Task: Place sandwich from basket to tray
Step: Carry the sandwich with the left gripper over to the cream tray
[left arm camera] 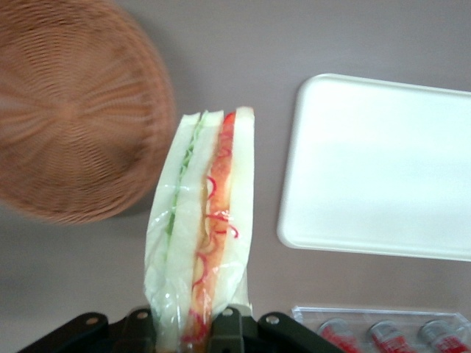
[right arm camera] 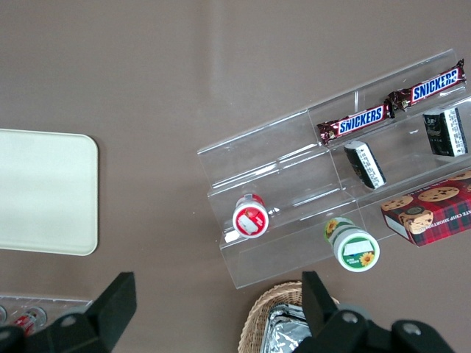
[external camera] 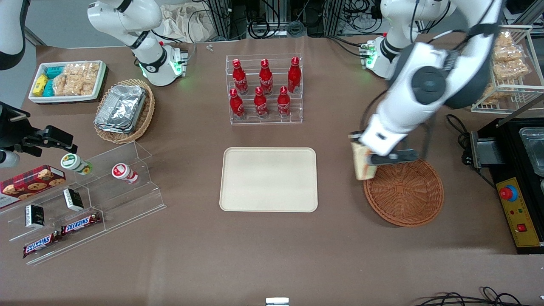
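One wrapped sandwich (left arm camera: 202, 243) hangs clamped in the end effector (left arm camera: 188, 323), lifted just past the wicker basket (external camera: 403, 193) rim. It is carried clear above the surface so it can travel toward the beige tray (external camera: 268, 179).

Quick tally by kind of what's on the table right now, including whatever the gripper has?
Red bottles: 6
Snickers bars: 2
Wicker baskets, counting the task basket: 2
Beige tray: 1
Sandwich, held in the left gripper at the basket's edge: 1
Total: 12
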Available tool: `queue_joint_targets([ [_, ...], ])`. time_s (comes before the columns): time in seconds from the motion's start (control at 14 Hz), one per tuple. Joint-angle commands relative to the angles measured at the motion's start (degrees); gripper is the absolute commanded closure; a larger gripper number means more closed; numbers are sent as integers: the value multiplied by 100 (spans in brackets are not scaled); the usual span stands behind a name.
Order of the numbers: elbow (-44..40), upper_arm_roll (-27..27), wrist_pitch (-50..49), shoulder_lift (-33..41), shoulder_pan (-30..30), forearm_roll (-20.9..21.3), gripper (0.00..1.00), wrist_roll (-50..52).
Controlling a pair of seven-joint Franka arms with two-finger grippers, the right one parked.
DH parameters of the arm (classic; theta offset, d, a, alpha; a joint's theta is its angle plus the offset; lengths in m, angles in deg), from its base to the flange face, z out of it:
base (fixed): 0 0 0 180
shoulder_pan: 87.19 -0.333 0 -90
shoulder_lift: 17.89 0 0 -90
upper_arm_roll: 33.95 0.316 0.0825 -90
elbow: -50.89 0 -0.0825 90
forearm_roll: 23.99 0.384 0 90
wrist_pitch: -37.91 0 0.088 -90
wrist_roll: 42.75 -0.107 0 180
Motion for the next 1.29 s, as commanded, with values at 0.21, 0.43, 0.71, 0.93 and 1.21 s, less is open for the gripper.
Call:
queue_joint_targets([
  [0.21, -164, -86, 1596, -1492, 959, 1181, 100, 1023],
  [0.43, -164, -77, 2080, -2152, 1021, 1831, 100, 1278],
  [0.71, -155, -68, 2222, -2329, 1021, 2114, 12, 1376],
  [0.93, -164, -68, 2205, -2339, 1030, 2281, 0, 1411],
  [1.21, -164, -77, 2126, -2094, 995, 2185, 0, 1446],
])
